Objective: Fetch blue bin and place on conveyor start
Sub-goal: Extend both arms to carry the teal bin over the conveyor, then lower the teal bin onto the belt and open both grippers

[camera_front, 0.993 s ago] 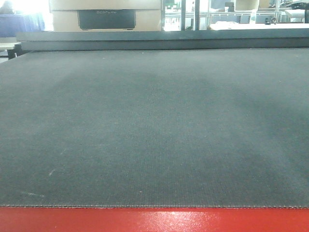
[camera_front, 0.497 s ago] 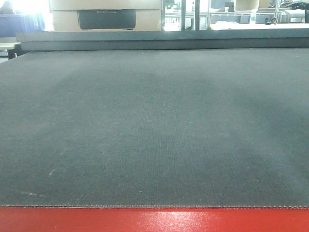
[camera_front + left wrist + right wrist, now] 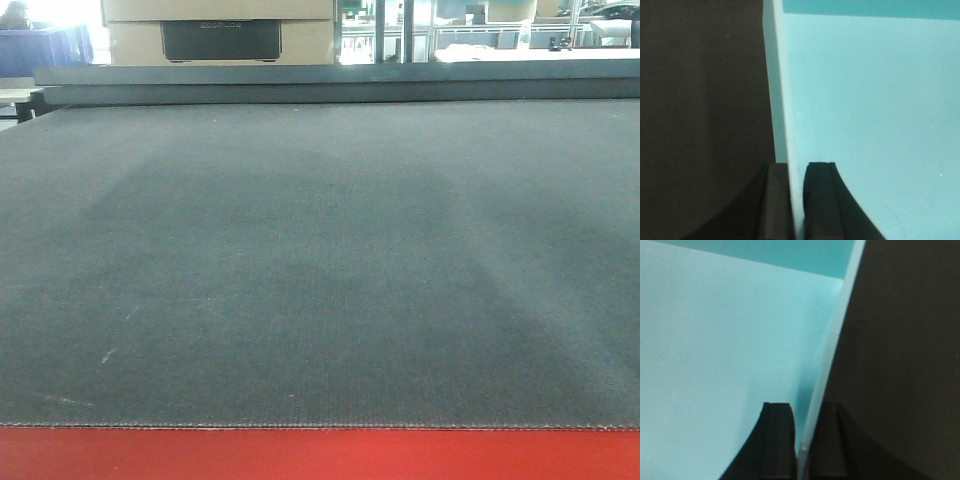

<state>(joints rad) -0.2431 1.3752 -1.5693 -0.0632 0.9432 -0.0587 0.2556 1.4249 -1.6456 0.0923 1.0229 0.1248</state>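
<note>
Bin (image 3: 865,125) | gripped by both hands, not in the front view, so judged not yet down on belt (image 3: 320,250) | left hand (image 3: 796,172) nipped tight on one wall, a finger each side | right hand (image 3: 804,412) pinching the other wall likewise | progress: fetch done; set-down at belt start and release remain.

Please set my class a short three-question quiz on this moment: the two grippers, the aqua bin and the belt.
1. True or false: the left gripper stands open, clear of the light aqua-blue plastic bin.
2. What does the right gripper pinch? A) a handle B) the bin's thin wall C) a lid
3. Fill in: the strip along the near edge of the dark-grey textured conveyor belt is ____.
Key: 1 false, it is shut on the bin's wall; 2 B; 3 red.
</note>
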